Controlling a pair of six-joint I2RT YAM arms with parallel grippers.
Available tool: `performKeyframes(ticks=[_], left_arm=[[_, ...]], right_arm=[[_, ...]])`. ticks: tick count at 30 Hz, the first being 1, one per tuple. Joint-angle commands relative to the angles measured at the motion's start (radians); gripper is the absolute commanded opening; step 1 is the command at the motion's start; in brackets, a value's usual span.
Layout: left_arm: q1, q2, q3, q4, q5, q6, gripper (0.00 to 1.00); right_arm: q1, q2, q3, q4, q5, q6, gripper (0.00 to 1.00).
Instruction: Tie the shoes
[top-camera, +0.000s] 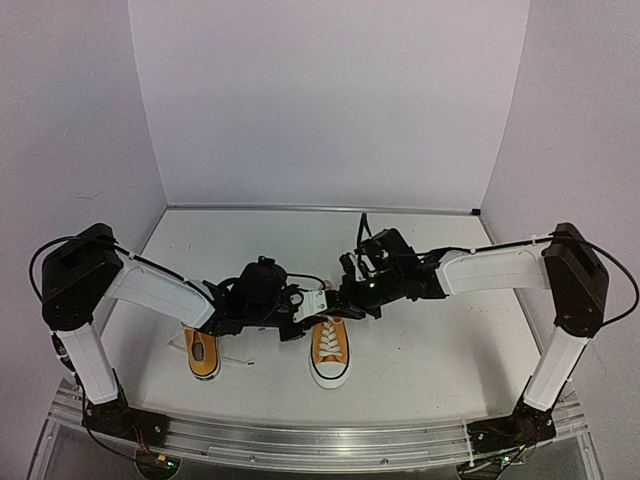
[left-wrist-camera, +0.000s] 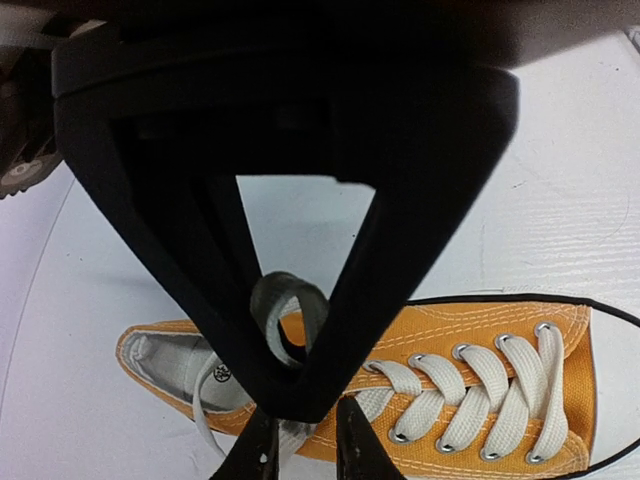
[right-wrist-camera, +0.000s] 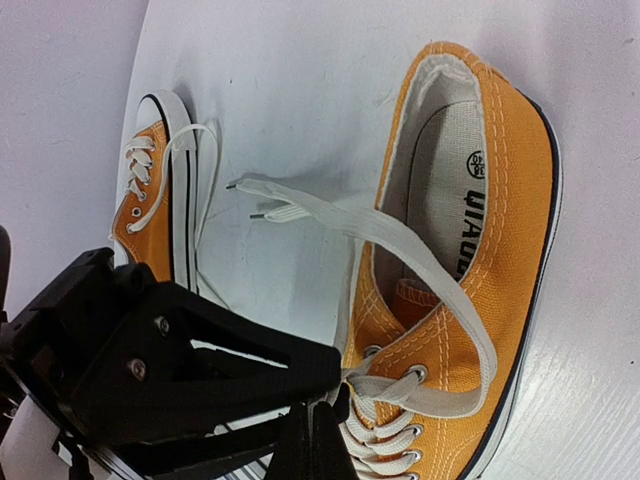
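The desk (top-camera: 420, 350) is white and a little scuffed. Plain pale walls (top-camera: 330, 100) close it in at the far edge and at both sides, and a metal rail (top-camera: 320, 440) runs along the near edge. The two orange shoes lie close to the near edge: one shoe (top-camera: 330, 352) about at the middle, with its white toe cap toward the rail, and the other shoe (top-camera: 203, 353) nearer to the left edge. They are apart from each other.

Both arms reach in over the middle shoe. The left gripper (left-wrist-camera: 300, 400) is not quite closed, its tips a little apart at the foot of a loop (left-wrist-camera: 290, 310) of white lace (right-wrist-camera: 300, 210) above the heel opening. The right gripper (right-wrist-camera: 310, 445) has its fingers close together on either side of the lace by the top eyelets. I cannot tell whether they press it. One free end of the lace lies on the desk between the shoes.
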Motion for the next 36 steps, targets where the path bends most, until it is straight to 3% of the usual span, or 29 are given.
performKeyframes(ticks=[1,6,9,16,36], left_arm=[[0.013,-0.094,0.052,-0.152,-0.004,-0.039,0.34],[0.161,-0.231,0.089,-0.429,0.114,-0.097,0.47],[0.212,-0.240,0.123,-0.565,0.090,-0.083,0.50],[0.277,-0.064,0.295,-0.896,0.004,-0.031,0.43],[0.335,0.048,0.353,-1.013,0.059,0.053,0.39]], right_arm=[[0.007,0.002,0.008,0.017,0.017,0.000,0.00],[0.006,0.003,0.007,0.016,0.022,0.000,0.00],[0.006,0.002,0.007,0.017,0.025,-0.001,0.00],[0.006,-0.011,-0.001,0.015,0.027,0.000,0.00],[0.006,0.001,0.009,0.015,0.015,0.005,0.00]])
